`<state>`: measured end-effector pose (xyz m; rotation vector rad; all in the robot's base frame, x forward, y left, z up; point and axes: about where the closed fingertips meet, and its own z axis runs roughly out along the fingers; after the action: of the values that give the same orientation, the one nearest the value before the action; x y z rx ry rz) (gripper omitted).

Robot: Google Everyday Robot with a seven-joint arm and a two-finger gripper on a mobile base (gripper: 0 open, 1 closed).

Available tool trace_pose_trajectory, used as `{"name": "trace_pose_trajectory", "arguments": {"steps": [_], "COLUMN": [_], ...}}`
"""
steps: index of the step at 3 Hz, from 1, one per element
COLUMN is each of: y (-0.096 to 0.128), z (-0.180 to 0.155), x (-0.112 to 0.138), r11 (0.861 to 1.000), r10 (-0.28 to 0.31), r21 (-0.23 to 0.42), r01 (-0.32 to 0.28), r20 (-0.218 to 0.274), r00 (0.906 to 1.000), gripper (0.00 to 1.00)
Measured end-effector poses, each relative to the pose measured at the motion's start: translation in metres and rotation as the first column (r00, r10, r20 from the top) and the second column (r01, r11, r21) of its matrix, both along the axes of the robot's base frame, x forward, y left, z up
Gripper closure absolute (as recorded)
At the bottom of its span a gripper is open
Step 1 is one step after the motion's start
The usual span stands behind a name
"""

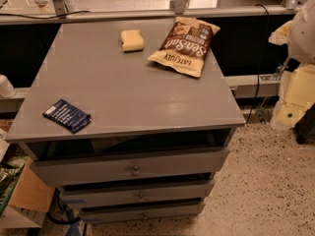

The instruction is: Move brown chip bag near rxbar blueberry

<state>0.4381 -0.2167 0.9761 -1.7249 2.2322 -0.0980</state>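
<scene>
**A:** How far along is the job?

**B:** Hardly begun, by my reckoning; the brown chip bag lies at the far right corner of the bench, the rxbar blueberry lies by the near left edge, and most of the bench top stretches between them; nothing the task asks for is done yet.

**A:** And the hand?

**B:** The hand hangs clear of the bench, out past its right edge and above the speckled floor; whether it is open or closed I cannot tell (only a pale, lumpy outline shows at the margin); it has hold of none of the things, since the bag, the bar and the rest all lie on the bench.

**A:** Where is the bag from there?

**B:** To the hand's left and farther back; it is the nearest thing to the hand, lying flat with its tan end and "LATE JULY" print turned to the front; a pale yellow block sits beyond it, further from the hand, near the bag but not touching it.

**A:** And the bar?

**B:** Well away on the hand's left, on the opposite side of the bench.

**A:** So what remains?

**B:** All of it, I'd say; reach in for the bag, take it, carry it across the bench away from the hand's own side, and set it down beside the bar.
</scene>
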Motion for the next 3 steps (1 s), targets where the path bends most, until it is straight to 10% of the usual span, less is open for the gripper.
{"name": "trace_pose_trajectory", "arguments": {"steps": [3], "y": [0.018], "z": [-0.035], "x": [0.052], "r11": [0.991], "r10": [-0.068], "r21": [0.114], "r01": [0.063], "r20": [0.043], "r00": [0.9968], "gripper": [0.00]}}
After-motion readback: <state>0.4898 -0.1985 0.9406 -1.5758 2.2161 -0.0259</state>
